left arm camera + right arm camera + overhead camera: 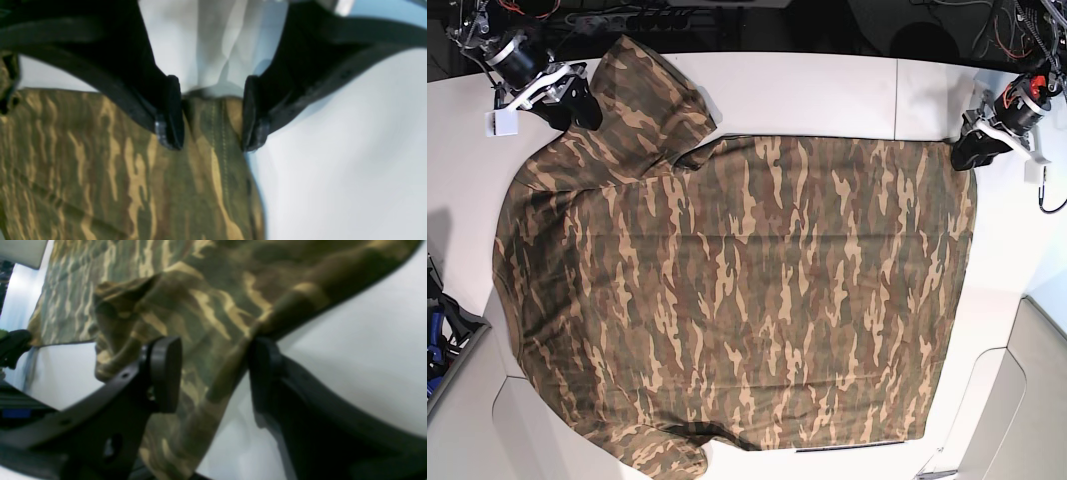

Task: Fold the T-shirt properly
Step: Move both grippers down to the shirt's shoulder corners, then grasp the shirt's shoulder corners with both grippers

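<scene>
The camouflage T-shirt [737,290] lies spread flat on the white table [827,90], with one sleeve [647,90] at the far left and the hem toward the right. My left gripper [967,155] is at the shirt's far right hem corner. In the left wrist view the left gripper [211,133] is open, its jaws straddling the stitched hem edge of the shirt [83,160]. My right gripper [582,108] is at the far left sleeve. In the right wrist view the right gripper [213,373] is open with bunched sleeve cloth [206,290] between its jaws.
Cables and electronics [627,15] run behind the table's far edge. A dark bin with blue items [435,335] stands off the left edge. Bare table shows at the far middle and along the right side [1017,260].
</scene>
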`<state>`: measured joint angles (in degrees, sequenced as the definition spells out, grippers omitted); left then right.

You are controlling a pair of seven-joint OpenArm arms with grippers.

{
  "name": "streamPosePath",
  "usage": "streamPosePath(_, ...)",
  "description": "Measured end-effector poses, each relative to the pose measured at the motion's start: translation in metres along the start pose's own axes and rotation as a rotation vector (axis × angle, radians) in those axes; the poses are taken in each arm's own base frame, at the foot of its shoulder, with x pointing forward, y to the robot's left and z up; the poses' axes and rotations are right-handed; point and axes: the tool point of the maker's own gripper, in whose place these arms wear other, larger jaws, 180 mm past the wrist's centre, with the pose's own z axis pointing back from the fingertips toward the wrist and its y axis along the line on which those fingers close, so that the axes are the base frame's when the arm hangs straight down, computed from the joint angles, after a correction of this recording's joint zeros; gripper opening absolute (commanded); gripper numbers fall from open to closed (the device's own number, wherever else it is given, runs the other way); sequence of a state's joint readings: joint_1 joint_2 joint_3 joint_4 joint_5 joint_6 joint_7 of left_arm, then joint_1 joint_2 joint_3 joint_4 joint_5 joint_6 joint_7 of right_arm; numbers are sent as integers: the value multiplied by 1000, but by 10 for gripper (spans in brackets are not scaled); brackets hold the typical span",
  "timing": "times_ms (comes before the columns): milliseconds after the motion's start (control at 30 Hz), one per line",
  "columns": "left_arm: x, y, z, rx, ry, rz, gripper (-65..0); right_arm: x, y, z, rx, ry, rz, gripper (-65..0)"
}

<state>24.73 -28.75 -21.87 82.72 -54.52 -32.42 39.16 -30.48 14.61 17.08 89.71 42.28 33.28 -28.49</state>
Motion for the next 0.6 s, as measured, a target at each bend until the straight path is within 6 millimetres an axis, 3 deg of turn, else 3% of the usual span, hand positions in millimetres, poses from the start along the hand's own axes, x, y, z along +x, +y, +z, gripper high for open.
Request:
streamPosePath(67,-3,-6,-2,-21,-2,2,-340,-2,4,-2,13,7,1,-325)
streamPosePath(167,-6,-10,-4,-34,-7,19,-408,-2,6,-3,17,2,-1,-358)
streamPosePath(267,-8,-9,-4,-30,3,17,-500,-4,5,-3,11,14,0,-487)
streamPosePath(367,-10,-8,-4,-26,13,15,-641,-8,7,-5,13,22,-11,-650)
streamPosePath(600,-6,-19,-3,-84,-9,-49,-650,-5,11,-5,9,19,-5,-650)
